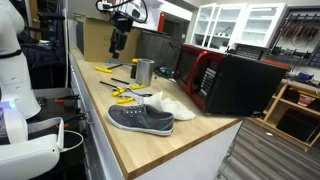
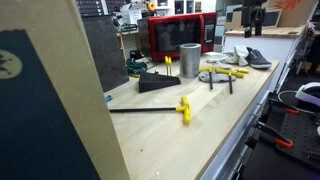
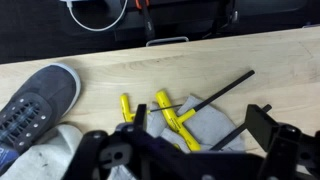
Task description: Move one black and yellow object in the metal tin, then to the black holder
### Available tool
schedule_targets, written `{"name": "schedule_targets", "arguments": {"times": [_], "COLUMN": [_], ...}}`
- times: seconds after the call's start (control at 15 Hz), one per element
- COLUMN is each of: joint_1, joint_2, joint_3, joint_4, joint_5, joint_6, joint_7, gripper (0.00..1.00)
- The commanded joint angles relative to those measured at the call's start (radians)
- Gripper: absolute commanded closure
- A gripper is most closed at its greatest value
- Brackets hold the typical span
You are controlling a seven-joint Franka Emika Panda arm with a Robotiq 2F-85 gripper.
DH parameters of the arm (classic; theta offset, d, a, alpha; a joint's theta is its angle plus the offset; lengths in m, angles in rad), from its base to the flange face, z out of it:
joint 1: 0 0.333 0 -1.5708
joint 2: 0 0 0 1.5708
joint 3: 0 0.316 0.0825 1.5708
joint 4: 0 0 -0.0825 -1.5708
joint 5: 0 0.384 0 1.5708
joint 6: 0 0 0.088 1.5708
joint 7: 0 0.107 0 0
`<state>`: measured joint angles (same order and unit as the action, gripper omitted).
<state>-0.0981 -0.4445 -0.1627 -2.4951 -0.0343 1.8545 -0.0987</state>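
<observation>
Several yellow-handled tools [image 1: 124,95] lie near metal tin [image 1: 145,71] | tin's inside unseen | pincer [image 1: 117,47] spread, aloft

In an exterior view I see the shiny silver cylindrical metal tin [image 2: 190,60] at frame centre, before the boxy red microwave oven [image 2: 180,35]. The black wedge-shaped holder [image 2: 157,83] sits just left, yellow-handled black T-shaped tools [image 2: 225,73] right, and the grey canvas shoe [image 2: 257,57] farther right.

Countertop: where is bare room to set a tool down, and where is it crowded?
Bare countertop lies between the lone yellow-handled key and the front edge, and past the grey shoe toward the corner. Crowded: between the metal tin and the shoe, with tools.
</observation>
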Motion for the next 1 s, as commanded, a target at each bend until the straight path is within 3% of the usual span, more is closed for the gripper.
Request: {"name": "schedule_targets", "arguments": {"times": [0.0,0.67,0.93], "joint_1": [-0.009,-0.007,-0.003], "joint_2": [0.001,0.003,0.067], "joint_3": [0.008,0.008,0.015], "joint_4": [0.001,0.003,0.033], "joint_5": [0.003,0.009,0.002], "joint_6": [-0.001,-0.002,0.004], "joint_7": [-0.003,-0.004,-0.003], "gripper": [0.00,0.00,0.00]}}
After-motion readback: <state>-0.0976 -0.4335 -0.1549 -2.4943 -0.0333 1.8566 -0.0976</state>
